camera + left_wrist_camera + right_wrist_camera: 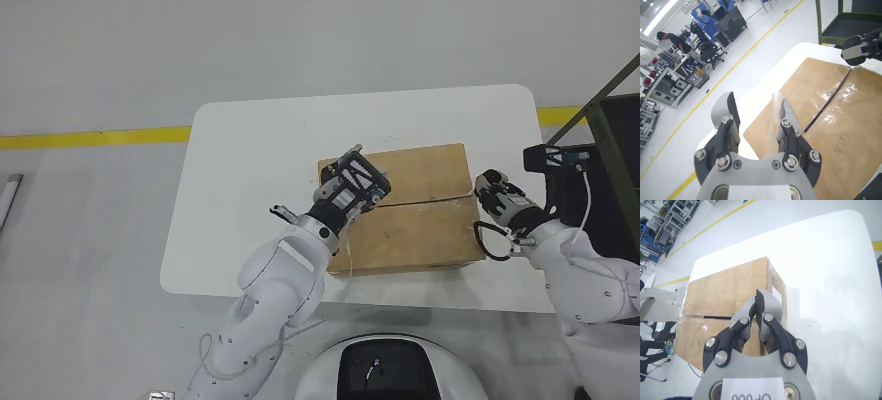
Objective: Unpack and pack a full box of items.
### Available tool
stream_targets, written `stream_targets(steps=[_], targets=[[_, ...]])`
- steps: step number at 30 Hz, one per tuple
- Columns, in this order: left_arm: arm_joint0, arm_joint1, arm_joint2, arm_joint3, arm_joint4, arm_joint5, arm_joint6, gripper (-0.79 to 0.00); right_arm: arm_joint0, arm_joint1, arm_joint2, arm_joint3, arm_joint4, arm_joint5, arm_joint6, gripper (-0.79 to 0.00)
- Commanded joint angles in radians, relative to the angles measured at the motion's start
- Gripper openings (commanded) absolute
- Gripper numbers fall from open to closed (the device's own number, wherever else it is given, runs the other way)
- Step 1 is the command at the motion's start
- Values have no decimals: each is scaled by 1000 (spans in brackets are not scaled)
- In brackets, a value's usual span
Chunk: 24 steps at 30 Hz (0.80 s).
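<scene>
A closed brown cardboard box [410, 215] lies on the white table [250, 150], its two top flaps meeting at a seam [826, 108] covered with glossy clear tape. My left gripper [352, 184] hovers open over the box's left end, and a loose strip of clear tape [776, 106] clings to one of its fingers [788, 111]. At the box's right end my right gripper [494, 192] is shut, its tips [758, 298] level with the box's top edge. Nothing shows between its pads. The box's contents are hidden.
A dark green metal cart [612, 120] stands just off the table's right side, close to the right arm. Bare table surface [819, 275] lies behind and left of the box. A yellow floor line [90, 138] runs past the table.
</scene>
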Motion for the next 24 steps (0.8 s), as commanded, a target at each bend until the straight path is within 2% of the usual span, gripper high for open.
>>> stream_targets(steps=[1, 7, 9, 10, 19, 24], targets=[[-10, -6, 27, 10, 2, -6, 4, -289, -19, 2, 25, -8, 8, -6, -1, -785], [-42, -25, 97, 45, 4, -14, 6, -191, -69, 5, 85, -28, 36, -17, -11, -785], [-55, -32, 115, 56, 0, -15, 3, -18, -83, 6, 102, -32, 44, -21, -16, -785], [-62, -35, 124, 60, -1, -16, 3, 0, -91, 7, 109, -36, 47, -22, -18, -785], [-117, -67, 191, 106, 19, -1, 6, 0, -147, 11, 173, -44, 83, -41, -27, -785], [-135, -81, 202, 123, 33, 19, -8, 0, -153, 11, 201, -36, 144, -44, -16, -690]])
